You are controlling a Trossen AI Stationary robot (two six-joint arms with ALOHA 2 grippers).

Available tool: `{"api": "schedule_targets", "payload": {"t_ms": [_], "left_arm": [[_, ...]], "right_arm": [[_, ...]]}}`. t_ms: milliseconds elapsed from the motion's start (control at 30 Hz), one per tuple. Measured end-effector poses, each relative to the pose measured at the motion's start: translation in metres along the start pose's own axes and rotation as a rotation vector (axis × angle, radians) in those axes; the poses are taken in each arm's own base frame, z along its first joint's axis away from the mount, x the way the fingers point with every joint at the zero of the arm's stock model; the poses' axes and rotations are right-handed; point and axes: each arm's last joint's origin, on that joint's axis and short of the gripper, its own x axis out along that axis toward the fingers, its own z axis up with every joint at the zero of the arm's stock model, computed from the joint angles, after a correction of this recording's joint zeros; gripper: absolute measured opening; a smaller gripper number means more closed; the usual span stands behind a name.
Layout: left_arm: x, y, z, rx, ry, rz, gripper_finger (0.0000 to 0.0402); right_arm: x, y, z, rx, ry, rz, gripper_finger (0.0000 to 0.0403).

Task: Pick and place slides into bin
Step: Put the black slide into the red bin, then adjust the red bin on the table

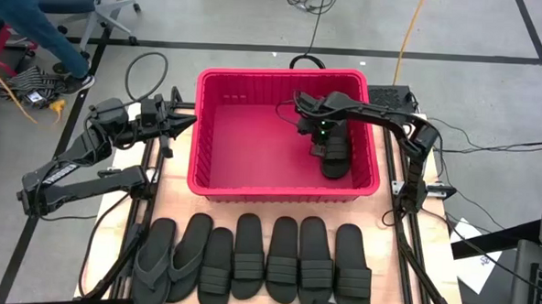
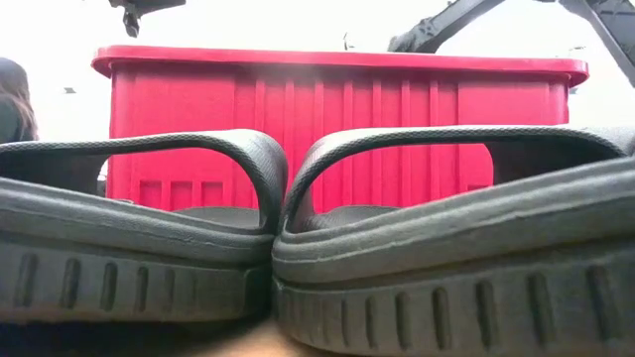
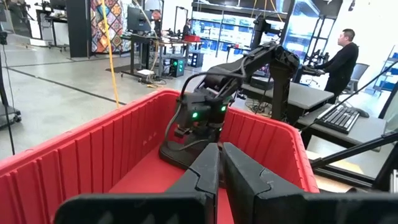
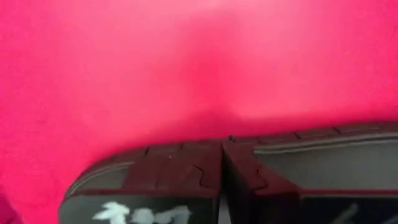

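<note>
The red bin [image 1: 216,182] stands at the middle of the table's far half. One dark slide [image 1: 335,157] lies on the bin's floor by its right wall; it also shows in the left wrist view [image 3: 177,155]. My right gripper [image 1: 318,143] reaches down into the bin just left of that slide; its fingers [image 4: 186,180] are shut, with only the red floor beyond them. My left gripper [image 1: 192,121] is shut and empty outside the bin's left wall, pointing at it. Several more slides [image 1: 283,259] lie side by side along the near edge. My right gripper is shut right beside the slide in the bin, but I cannot tell whether it touches it. Nothing shows between its fingers in the right wrist view.
Two thong-style slides [image 1: 164,257] lie side by side at the left end of the row. In the low view two slides [image 2: 139,238] fill the foreground before the bin's near wall [image 2: 337,119]. A person [image 1: 29,18] walks beyond the far left corner. Cables lie behind the bin.
</note>
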Motion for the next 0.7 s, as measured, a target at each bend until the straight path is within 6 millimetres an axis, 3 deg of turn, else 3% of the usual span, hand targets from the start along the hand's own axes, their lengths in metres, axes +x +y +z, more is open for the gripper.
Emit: {"api": "schedule_targets", "payload": {"t_ms": [333,567,700], "left_arm": [[0.000,0.000,0.000,-0.022,0.000,-0.001,0.0024],[0.003,0.000,0.006,-0.119,-0.053,-0.016,0.0024],[0.005,0.000,0.009,-0.262,-0.088,-0.017,0.0024]], "right_arm": [[-0.071,0.010,-0.005,-0.091,-0.329,-0.114,0.0000],[-0.138,0.025,-0.015,-0.083,-0.782,0.207,0.0000],[-0.186,0.033,-0.030,-0.106,-1.051,0.237,0.0000]]}}
